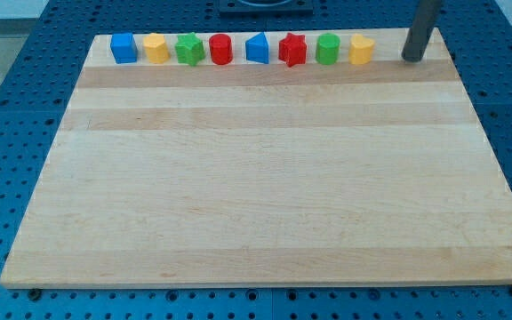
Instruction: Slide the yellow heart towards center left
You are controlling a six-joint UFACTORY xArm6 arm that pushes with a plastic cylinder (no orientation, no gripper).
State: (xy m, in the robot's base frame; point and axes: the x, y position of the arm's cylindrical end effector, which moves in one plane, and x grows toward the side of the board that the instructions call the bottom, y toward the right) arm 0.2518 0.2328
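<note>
yellow heart (361, 50) glossy, top row | my tip (411, 59) beside it | no fingers

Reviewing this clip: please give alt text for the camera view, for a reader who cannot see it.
Eight small blocks line the top edge of a wooden board; my tip rests at the view's right end of the row, just right of the yellow heart and apart from it. From the view's left: blue block, yellow block, green block, red block, blue block, red star, green block, yellow heart.
</note>
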